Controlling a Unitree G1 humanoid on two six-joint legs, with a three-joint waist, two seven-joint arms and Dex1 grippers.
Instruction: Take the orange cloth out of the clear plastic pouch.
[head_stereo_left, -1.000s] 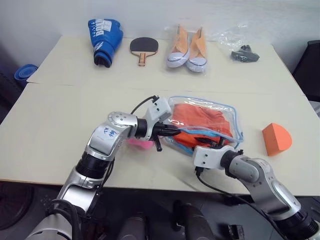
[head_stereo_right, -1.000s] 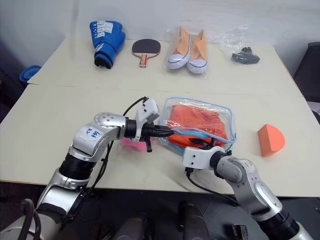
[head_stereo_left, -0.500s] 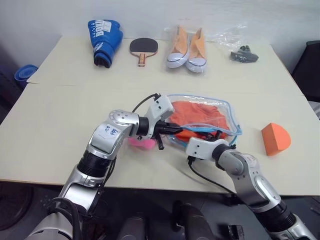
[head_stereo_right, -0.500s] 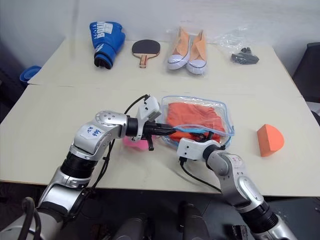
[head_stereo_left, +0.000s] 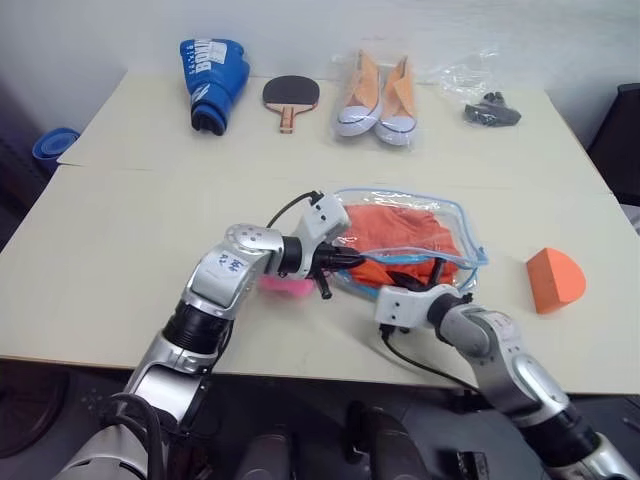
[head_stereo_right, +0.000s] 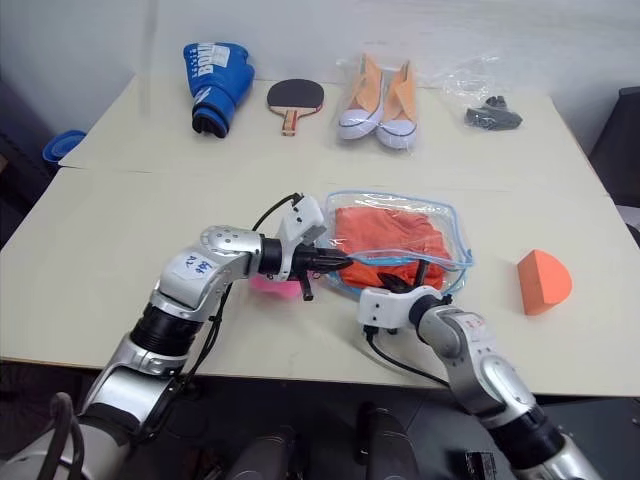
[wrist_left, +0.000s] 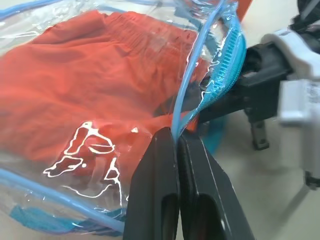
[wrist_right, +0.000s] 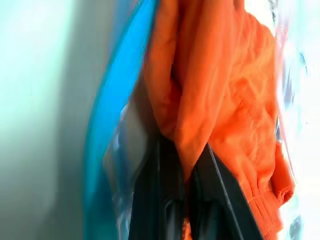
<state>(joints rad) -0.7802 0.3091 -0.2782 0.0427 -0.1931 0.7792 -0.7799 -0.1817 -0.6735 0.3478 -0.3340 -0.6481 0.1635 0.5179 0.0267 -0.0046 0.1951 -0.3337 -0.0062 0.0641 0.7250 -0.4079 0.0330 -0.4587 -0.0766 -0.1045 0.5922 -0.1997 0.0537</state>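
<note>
grip made on the cloth, pull-out comes next

the desk (head_stereo_left: 120, 230) carries everything, and the clear plastic pouch (head_stereo_left: 455, 222) lies flat on it toward the near edge; take the pouch as the landmark. the orange cloth (head_stereo_left: 400, 228) is inside the pouch, bunched toward its near open edge.

the left hand (head_stereo_left: 345, 260) comes in from the pouch's left side and is clenched on the pouch's upper film at the blue-edged mouth, holding that lip up off the lower side; the left wrist view shows its fingers (wrist_left: 160, 170) pressed together with the edging running between them. the right hand (head_stereo_left: 432, 279) sits at the pouch's near edge, pushed into the opening, and the right wrist view shows its fingers (wrist_right: 167, 200) closed on a fold of the cloth.

so the step in hand looks like the grasp itself, just made. the next move calls for drawing the right hand back toward the desk's near edge while the left keeps the mouth lifted and the pouch pinned, so the cloth slides free rather than dragging the pouch along.
</note>
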